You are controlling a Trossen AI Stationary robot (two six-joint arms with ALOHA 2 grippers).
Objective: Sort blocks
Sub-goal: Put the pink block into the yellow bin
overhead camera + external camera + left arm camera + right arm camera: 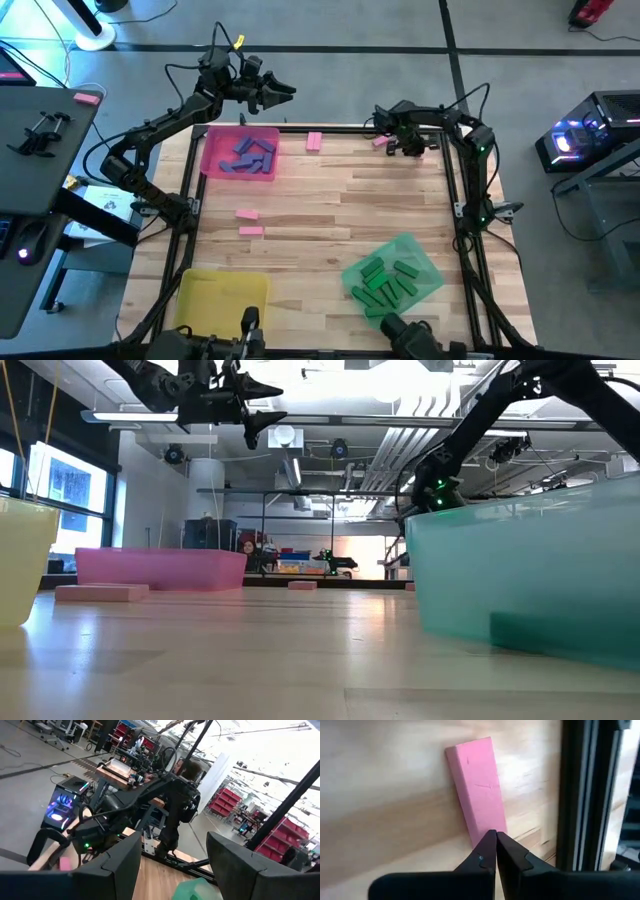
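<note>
Right gripper: fingers fully closed, tips together, nothing between them. The tips sit at the near end of a pink block lying flat on the table; whether they touch it cannot be told. In the high view this block is at the upper right of the table, beside the frame rail, partly hidden under the gripper. Its long axis runs away from the fingertips.

Left gripper: fingers partly open, holding nothing, raised above the pink tray at upper left.

Purple blocks lie in the pink tray; green blocks in the green tray. Three more pink blocks lie loose on the table.
</note>
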